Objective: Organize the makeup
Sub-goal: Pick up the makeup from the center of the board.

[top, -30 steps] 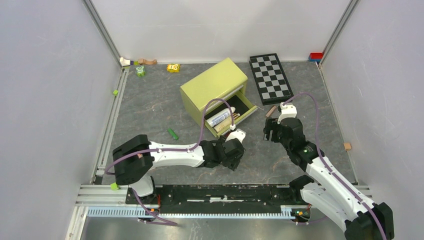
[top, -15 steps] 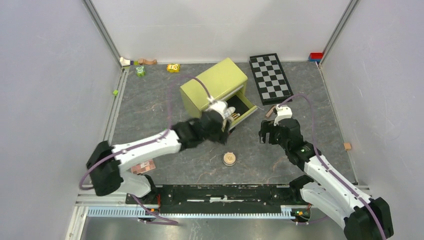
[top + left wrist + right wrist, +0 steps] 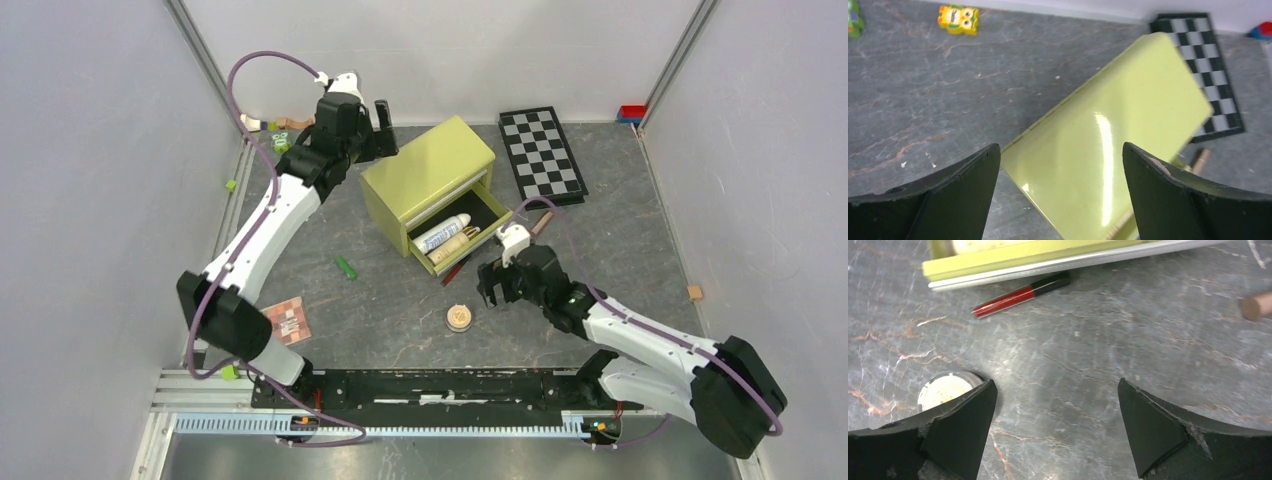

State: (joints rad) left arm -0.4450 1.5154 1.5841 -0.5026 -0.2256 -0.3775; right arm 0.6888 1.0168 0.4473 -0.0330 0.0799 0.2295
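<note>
Right now the right jaws are hanging spread and empty just over bare tabletop [image 3: 1073,370], pinching nothing. Just off the finger [image 3: 955,435] on the left of the wrist view, the tan jar [image 3: 945,389] is sitting upright with its pale lid facing up, partly hidden by that finger. It is lying beside the jaws, not between them. Ahead of them the red stick [image 3: 1020,295] is lying flat, its long axis running nearly along the front lip of the open drawer [image 3: 1048,262] and just beside it. Jaws closing across that axis would be meeting it squarely, I judge. In the drawer the white tube [image 3: 442,234] and the beige gold-capped bottle [image 3: 452,248] are already lying side by side. The left jaws are hovering wide apart and empty over the back of the yellow-green box [image 3: 1108,150], well away from both loose pieces — the right arm is plainly the nearer one. The eyeshadow palette [image 3: 288,319] is lying flat near the left arm's base, well apart from the drawer.
</note>
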